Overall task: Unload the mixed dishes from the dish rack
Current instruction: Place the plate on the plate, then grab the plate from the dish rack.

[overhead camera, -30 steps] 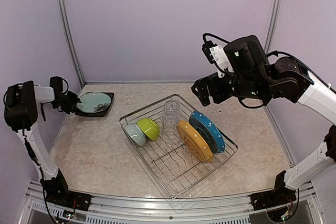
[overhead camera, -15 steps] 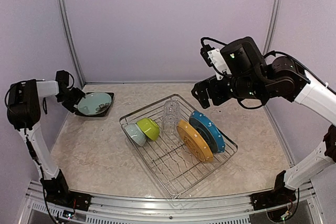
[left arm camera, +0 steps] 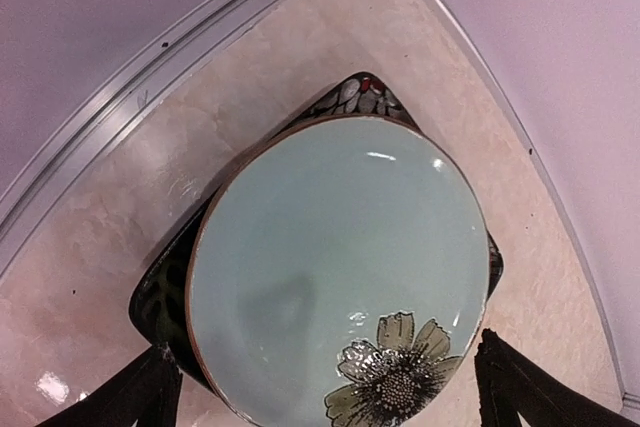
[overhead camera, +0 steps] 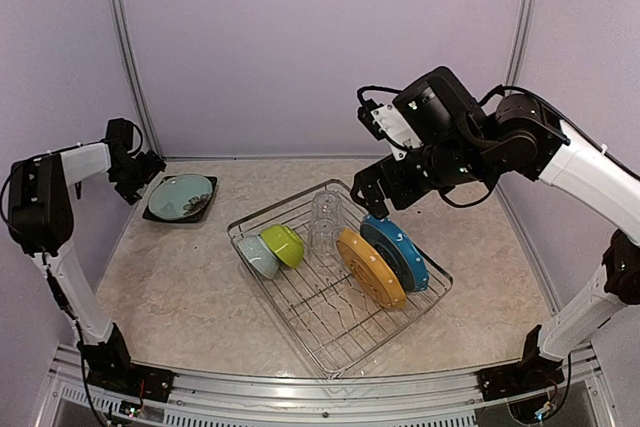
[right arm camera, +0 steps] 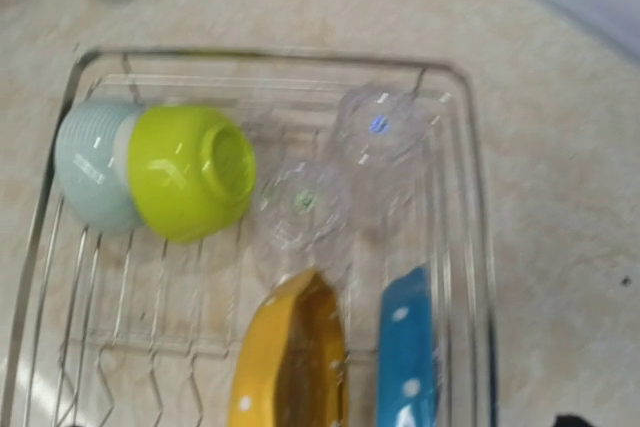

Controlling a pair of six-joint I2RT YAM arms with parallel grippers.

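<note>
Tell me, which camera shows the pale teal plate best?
The left wrist view: the pale teal plate fills the frame, flower print clear, atop a black square plate. The top view shows it small; the right wrist view, only a blurred edge.

Our left arm stretches to the far left, and our left gripper (overhead camera: 143, 167) tips downward with its fingers (left arm camera: 143, 399) spread wide. Our right arm reaches in from the right, elbow high, our right gripper (overhead camera: 372, 195) pointing down, jaws apart.
</note>
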